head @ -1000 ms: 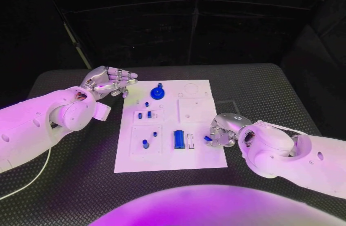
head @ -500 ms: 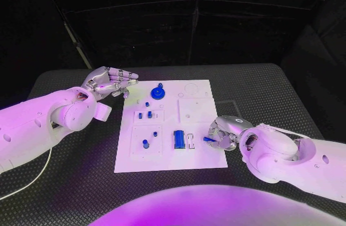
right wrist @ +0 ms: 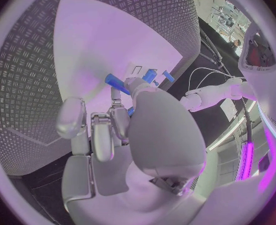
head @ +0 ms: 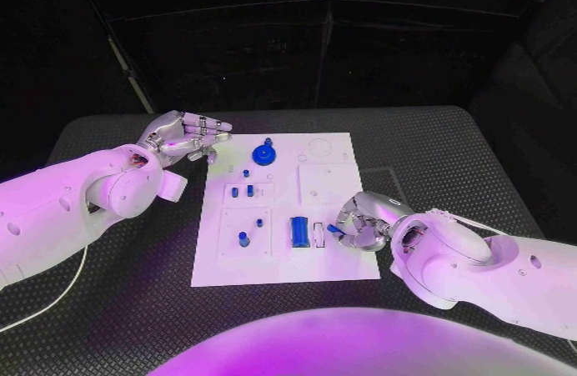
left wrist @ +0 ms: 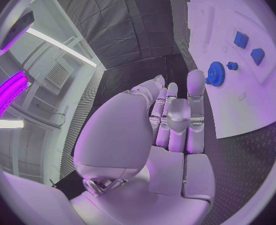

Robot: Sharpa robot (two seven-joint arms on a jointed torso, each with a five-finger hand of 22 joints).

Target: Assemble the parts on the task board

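Black table [head: 457, 159] carries the task board [head: 331, 263] with several parts seated (others seemingly left), right hand [head: 361, 222] pinching a small blue part [head: 335, 229], left hand [head: 183, 134] curled empty.

The curled fingers of the silver right hand [head: 361, 220] are covering only one end of a small blue part; its shape is showing as a round peg.

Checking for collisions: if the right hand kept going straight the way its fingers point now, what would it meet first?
Likely the long blue block on the white board: the right hand, pinching a small blue piece, points leftward across it. Depth is unclear.
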